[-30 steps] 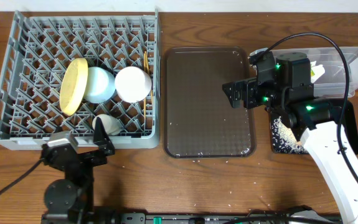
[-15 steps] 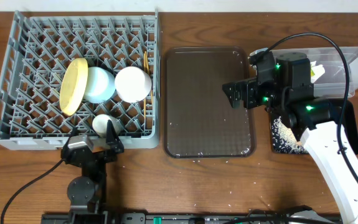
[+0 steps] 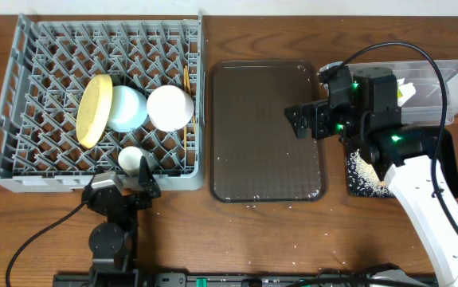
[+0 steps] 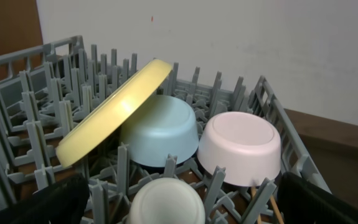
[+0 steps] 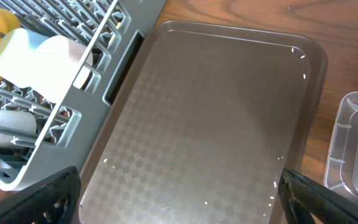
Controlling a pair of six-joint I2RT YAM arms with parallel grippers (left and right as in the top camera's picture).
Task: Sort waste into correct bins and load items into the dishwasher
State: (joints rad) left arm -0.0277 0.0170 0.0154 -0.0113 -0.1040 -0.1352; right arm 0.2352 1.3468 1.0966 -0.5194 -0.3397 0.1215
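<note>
The grey dishwasher rack (image 3: 21, 96) holds a yellow plate (image 3: 93, 110) on edge, an upturned light blue bowl (image 3: 129, 108), an upturned white bowl (image 3: 170, 108) and a small white cup (image 3: 131, 158). Chopsticks (image 3: 187, 80) lie by its right wall. My left gripper (image 3: 121, 182) is open at the rack's front edge, and the cup (image 4: 166, 202) sits just ahead between its fingers, untouched. My right gripper (image 3: 300, 121) hangs open and empty over the brown tray (image 5: 210, 118). The clear tub (image 3: 444, 80) holds white paper (image 3: 404, 86). Rice scraps (image 3: 364, 169) lie in the black tray (image 3: 448, 171).
The dark brown serving tray (image 3: 264, 131) lies bare between the rack and the two bins. The right arm's white link and black cable cross over the black tray. A few rice grains are scattered on the wooden table near the serving tray's front edge.
My left gripper has shifted right along the rack's front edge and now faces the cup. The right arm has stayed where it was.
</note>
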